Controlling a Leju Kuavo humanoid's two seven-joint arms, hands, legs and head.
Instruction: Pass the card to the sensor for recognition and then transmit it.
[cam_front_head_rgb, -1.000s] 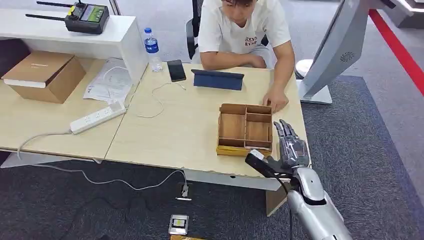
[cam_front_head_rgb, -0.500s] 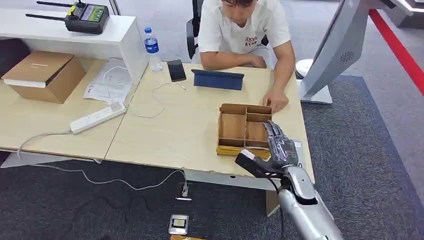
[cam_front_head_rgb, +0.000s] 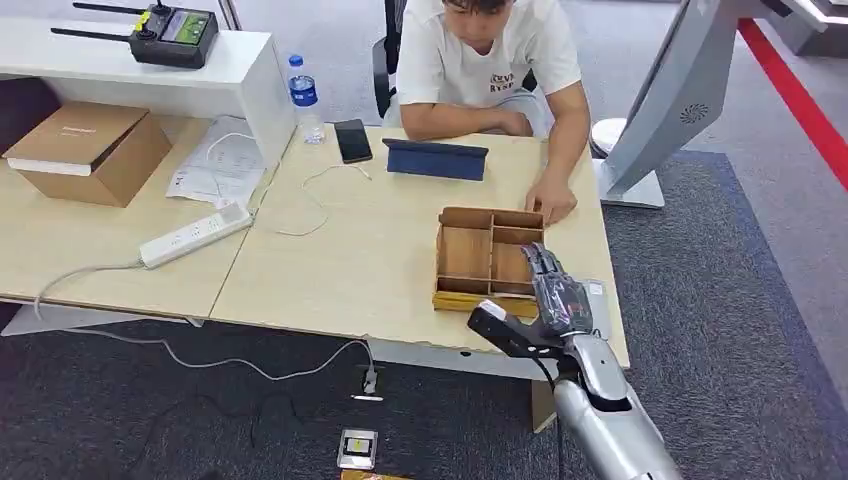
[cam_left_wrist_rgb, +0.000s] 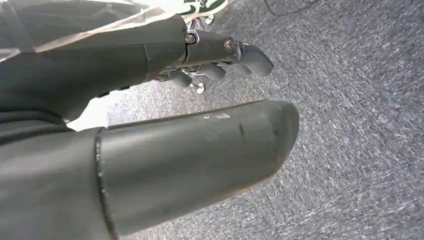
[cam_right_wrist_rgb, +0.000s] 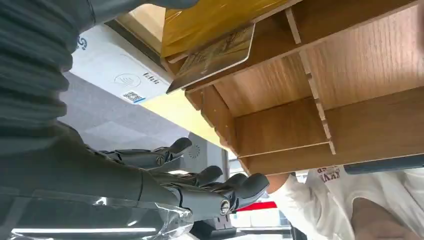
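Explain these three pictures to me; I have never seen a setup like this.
This is a humanoid robot with two silver arms. The wide picture looks down from its head: its right hand reaches, fingers spread, over a partitioned wooden tray on the pale wooden table, where a person in a white shirt sits. The two close-ups come from wrist cameras. The right one shows a gold card at the tray's edge beside a flat white card reader; that hand holds nothing. The left one shows the left hand hanging above grey carpet.
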